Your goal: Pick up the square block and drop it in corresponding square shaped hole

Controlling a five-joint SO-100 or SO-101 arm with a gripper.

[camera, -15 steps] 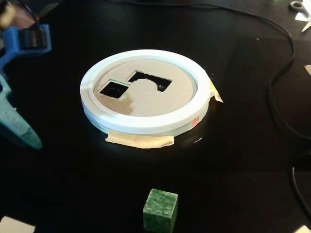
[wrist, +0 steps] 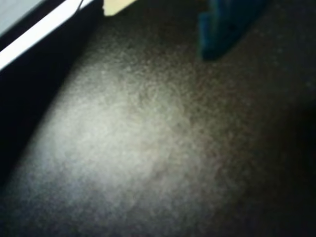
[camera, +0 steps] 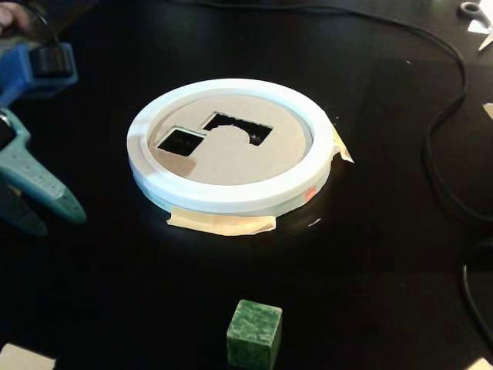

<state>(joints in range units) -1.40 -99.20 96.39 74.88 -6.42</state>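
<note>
One green cube point(camera: 254, 334) sits well apart from the spread, empty jaws of the teal gripper point(camera: 48, 218); the white ring's point(camera: 231, 196) square hole point(camera: 182, 140) is probably nearer.

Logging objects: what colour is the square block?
Mottled dark green, clearest in the fixed view: square block.

In your fixed view, the ring point(camera: 231, 196) with its holed disc point(camera: 231, 154) sits mid-worktop point(camera: 370, 254). The block point(camera: 254, 334) stands in front of it, well apart; the end effector point(camera: 46, 208) lies left, the cable point(camera: 443, 131) right.
</note>
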